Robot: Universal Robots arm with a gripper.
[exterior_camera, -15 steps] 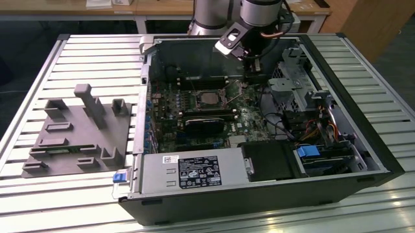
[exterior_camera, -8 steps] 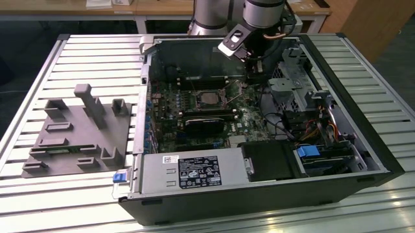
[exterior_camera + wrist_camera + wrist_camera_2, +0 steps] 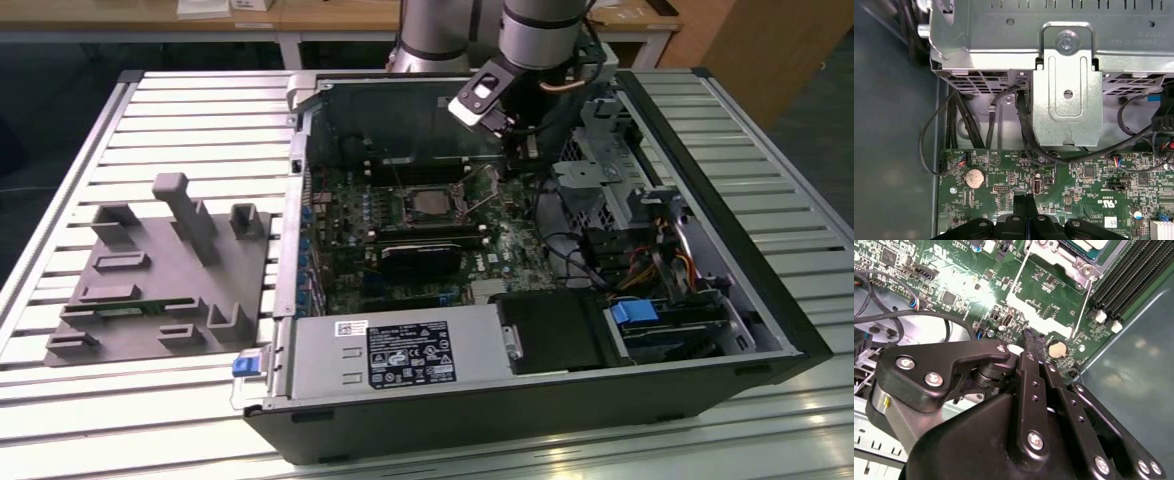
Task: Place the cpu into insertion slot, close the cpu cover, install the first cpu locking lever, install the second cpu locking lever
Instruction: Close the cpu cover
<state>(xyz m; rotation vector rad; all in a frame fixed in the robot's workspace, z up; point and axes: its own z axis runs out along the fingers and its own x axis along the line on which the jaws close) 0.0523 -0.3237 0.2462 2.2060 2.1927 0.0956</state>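
In the exterior view the cpu [image 3: 430, 203] lies silvery-grey in the insertion slot [image 3: 404, 207] on the green board of an open computer case. The cpu cover [image 3: 1054, 255], a metal frame, seems to lie flat around the cpu's corner [image 3: 1091, 244]. A thin wire locking lever [image 3: 1081, 305] sticks out away from the socket, and so does another [image 3: 1020, 272]. My gripper [image 3: 521, 148] hangs just off the socket toward the exterior view's right. Its black fingertips [image 3: 1026, 204] are pressed together over the board with nothing seen between them, close to the socket's metal edge [image 3: 1039, 315].
A metal drive cage [image 3: 1068, 85] with black cables stands close beside the gripper. A coin battery [image 3: 974, 177] sits near the fingertips, and memory slots [image 3: 1134, 275] lie past the socket. A black block [image 3: 424, 260] and the power supply [image 3: 400, 355] lie nearer. A grey fixture [image 3: 160, 270] is outside, at the exterior view's left.
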